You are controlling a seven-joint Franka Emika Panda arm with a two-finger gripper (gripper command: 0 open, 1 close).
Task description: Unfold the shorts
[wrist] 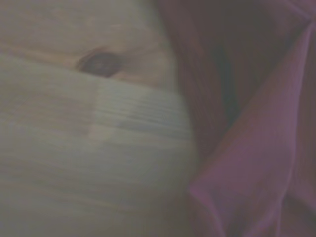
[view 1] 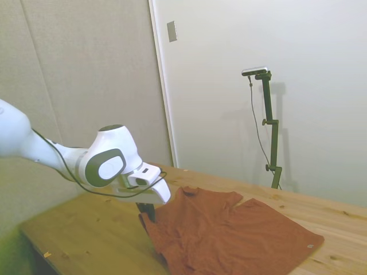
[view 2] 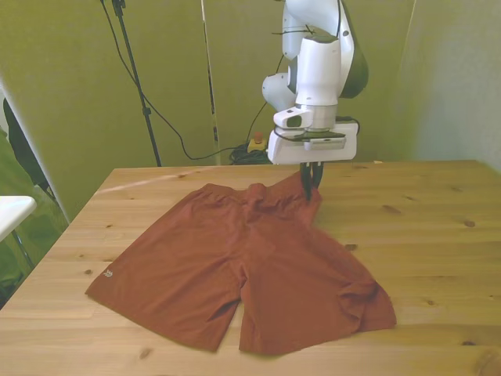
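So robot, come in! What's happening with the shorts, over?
Gripper down at the waistband corner of the shorts, apparently pinching the fabric. Shorts mostly spread flat on the table, one leg hem still rumpled. Nothing in the way.

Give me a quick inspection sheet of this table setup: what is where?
Surface: wooden table, knots in the boards.
Job's things: rust-brown shorts lie spread out, both legs showing, a fold at the hem on the front view's right; small pale tag at the other hem corner.
Clutter: nothing seen.
End effector: at the waistband corner, pinching a raised peak of cloth.
Cables: black cable behind the table.
Surroundings: plain walls; grey wall plate.
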